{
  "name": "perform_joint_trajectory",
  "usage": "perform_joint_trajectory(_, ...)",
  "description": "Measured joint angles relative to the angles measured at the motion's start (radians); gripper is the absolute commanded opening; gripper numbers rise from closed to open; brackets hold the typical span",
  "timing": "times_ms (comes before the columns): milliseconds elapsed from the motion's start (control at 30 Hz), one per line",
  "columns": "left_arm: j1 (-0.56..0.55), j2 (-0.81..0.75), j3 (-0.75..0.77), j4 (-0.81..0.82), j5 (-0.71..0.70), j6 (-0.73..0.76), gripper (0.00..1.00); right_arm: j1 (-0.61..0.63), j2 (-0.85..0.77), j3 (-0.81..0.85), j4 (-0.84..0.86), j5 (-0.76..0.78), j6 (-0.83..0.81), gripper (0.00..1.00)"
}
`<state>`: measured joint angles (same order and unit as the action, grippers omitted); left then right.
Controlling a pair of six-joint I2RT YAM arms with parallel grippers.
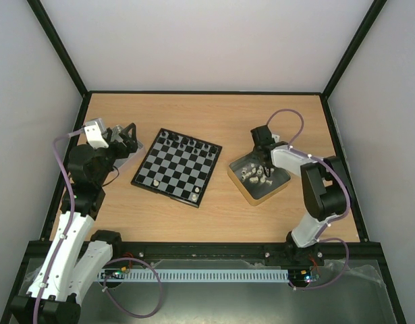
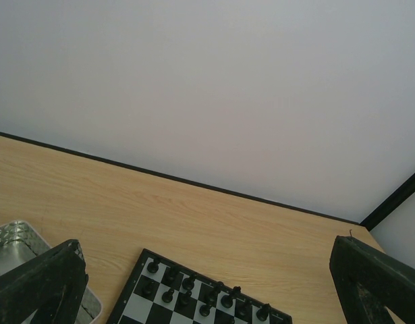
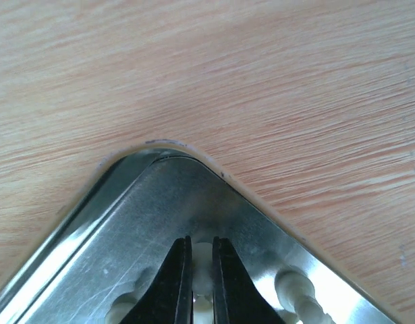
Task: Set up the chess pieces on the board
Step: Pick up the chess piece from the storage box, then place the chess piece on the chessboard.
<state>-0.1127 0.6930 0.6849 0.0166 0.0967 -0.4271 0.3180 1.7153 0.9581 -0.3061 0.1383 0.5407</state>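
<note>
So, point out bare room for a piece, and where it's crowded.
Free: the middle of the black-and-grey checkered board, between the black chess pieces along its far edge and three white pieces at its near edge; the wooden tabletop between board and square silver tray. Crowded: that tray, right gripper inside.

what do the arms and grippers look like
Both are white shells with black joints: left arm, right arm. A lilac cable loops along each. The left gripper and right gripper have black wedge-shaped fingers.
</note>
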Motion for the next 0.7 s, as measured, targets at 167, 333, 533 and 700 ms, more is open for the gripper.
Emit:
perform_joint_trajectory(167, 0.0, 0.0, 0.0, 0.0, 0.0, 0.0, 0.99, 0.0, -0.093, 0.0, -0.014, -0.023, 0.012, 0.03)
perform_joint_trajectory(333, 0.0, 0.0, 0.0, 0.0, 0.0, -0.001, 0.99, 0.029, -0.21, 0.011, -0.031, -0.063, 0.043, 0.04)
perform_joint_trajectory(533, 0.0, 0.0, 0.0, 0.0, 0.001, -0.003, 0.99, 0.175, -0.238, 0.061, -0.034, -0.106, 0.09, 0.04)
perform_joint_trajectory(700, 0.0, 0.0, 0.0, 0.0, 0.001, -0.003, 0.99, 0.316, -0.209, 0.11, -0.032, -0.132, 0.127, 0.04)
